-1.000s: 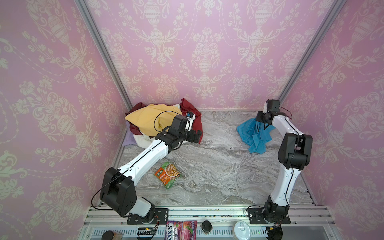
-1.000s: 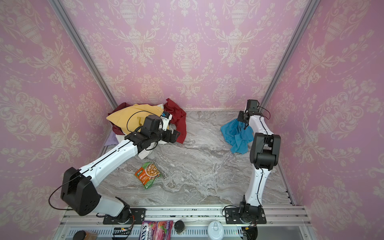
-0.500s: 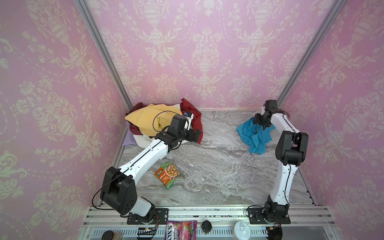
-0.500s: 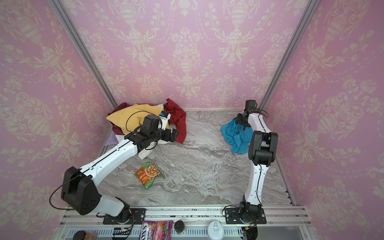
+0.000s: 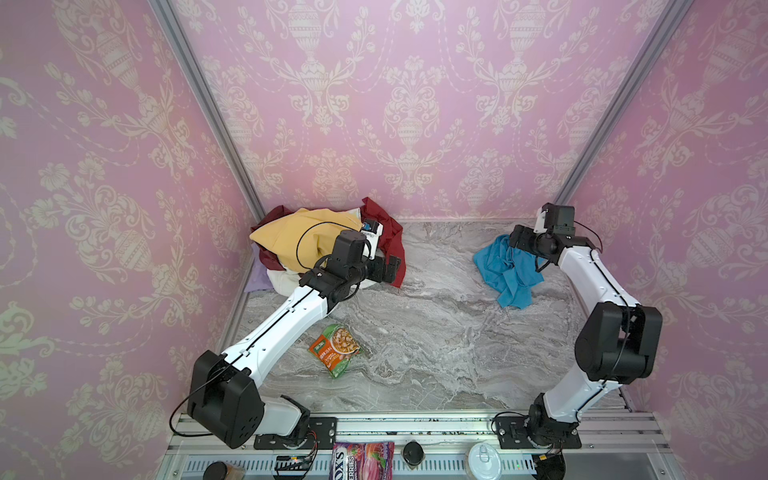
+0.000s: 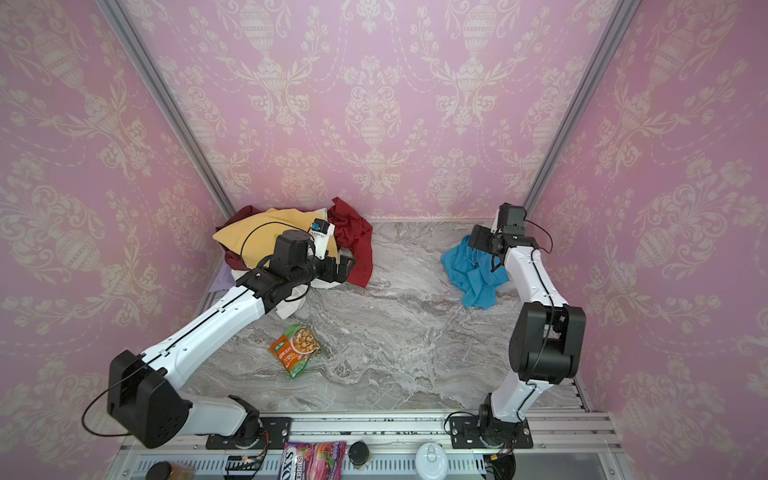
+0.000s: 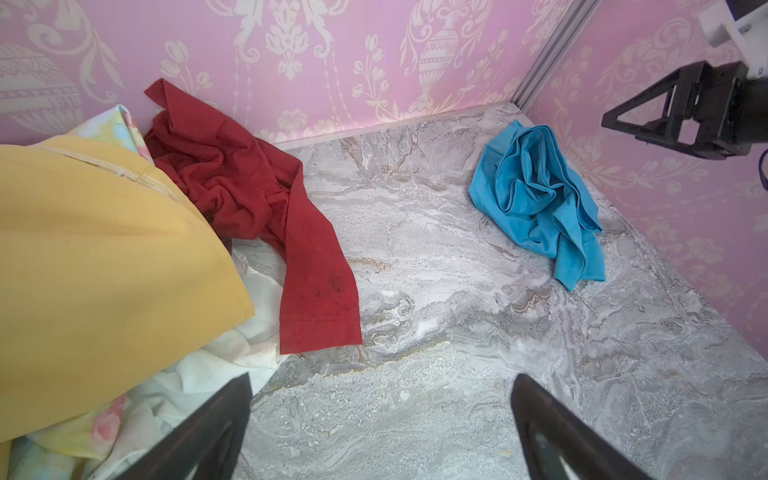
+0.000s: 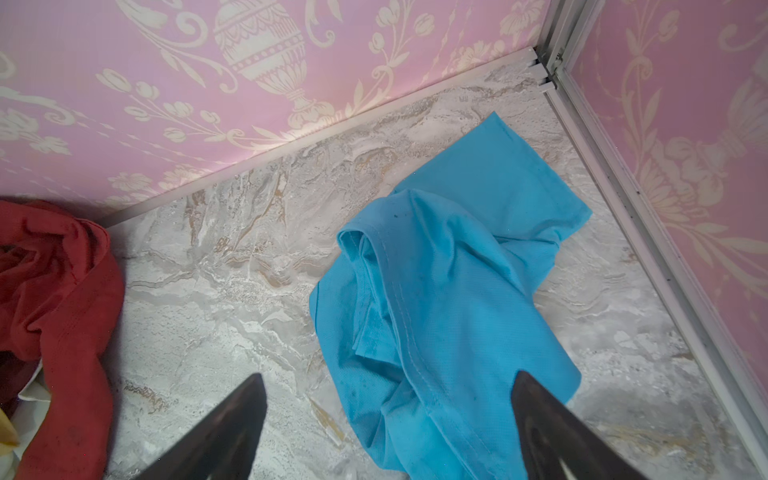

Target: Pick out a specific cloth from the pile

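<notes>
Both top views look steeply down from above my bases at the whole table (image 5: 436, 345). My wrist cameras sit low, both catching the cloth (image 7: 536, 195), the right nearest.

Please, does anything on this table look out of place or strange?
One thing: a green and orange snack packet lies askew on the grey marble table, the only non-fabric item on it. The crumpled turquoise-blue cloth lies apart from the mixed fabric pile, which fits the task. Nothing looks spilled or damaged.

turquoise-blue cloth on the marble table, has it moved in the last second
No. The crumpled turquoise-blue cloth stays put, same gap to the grey metal corner post.
</notes>
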